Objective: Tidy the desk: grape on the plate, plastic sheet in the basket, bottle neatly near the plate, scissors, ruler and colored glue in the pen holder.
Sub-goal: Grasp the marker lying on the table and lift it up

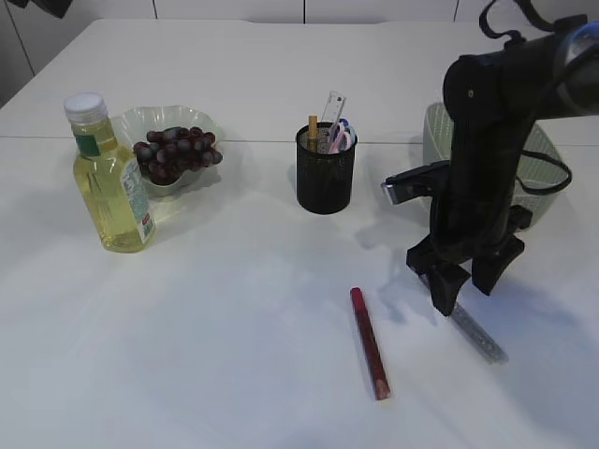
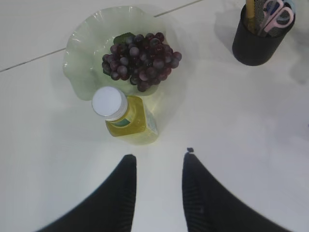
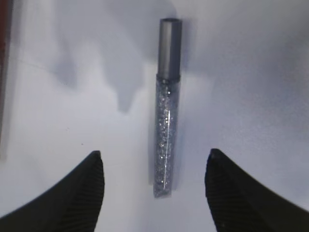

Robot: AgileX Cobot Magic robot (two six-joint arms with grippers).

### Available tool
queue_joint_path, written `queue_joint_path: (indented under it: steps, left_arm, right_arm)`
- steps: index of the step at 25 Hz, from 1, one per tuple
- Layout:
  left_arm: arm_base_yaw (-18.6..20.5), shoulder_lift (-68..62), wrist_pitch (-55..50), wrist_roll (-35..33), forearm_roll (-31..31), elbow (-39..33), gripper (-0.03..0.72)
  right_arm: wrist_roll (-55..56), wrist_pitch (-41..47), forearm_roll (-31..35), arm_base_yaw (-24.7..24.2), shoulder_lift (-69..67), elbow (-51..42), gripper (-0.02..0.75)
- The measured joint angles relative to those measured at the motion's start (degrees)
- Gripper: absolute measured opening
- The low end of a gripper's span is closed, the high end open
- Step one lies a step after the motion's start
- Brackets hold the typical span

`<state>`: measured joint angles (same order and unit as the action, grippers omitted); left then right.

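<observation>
A silver glitter glue tube (image 3: 166, 130) lies on the white table, also seen in the exterior view (image 1: 477, 332). My right gripper (image 3: 155, 153) hangs open just above its near end, one finger on each side, touching nothing. A red glue stick (image 1: 369, 342) lies to its left. The black pen holder (image 1: 326, 178) holds pink-handled scissors (image 1: 343, 137) and a clear ruler (image 1: 333, 105). The grape (image 2: 142, 60) rests on the pale green plate (image 2: 82, 63), and the yellow bottle (image 2: 125, 116) stands upright beside it. My left gripper (image 2: 159, 156) is open and empty above the bottle. The plastic sheet is out of view.
A pale green basket (image 1: 436, 140) stands at the back right, largely hidden behind the right arm (image 1: 487, 140). In the left wrist view the pen holder (image 2: 256, 43) sits at the top right.
</observation>
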<state>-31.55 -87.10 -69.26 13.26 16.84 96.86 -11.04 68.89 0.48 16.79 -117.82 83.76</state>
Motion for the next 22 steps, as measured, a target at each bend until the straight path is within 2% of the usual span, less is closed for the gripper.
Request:
queue_joint_path:
  steps: [22]
  left_arm:
    - [0.0,0.0,-0.3,0.0,1.6,0.0,0.239]
  right_arm:
    - [0.0,-6.2,0.0,0.0,-4.0,0.0,0.512]
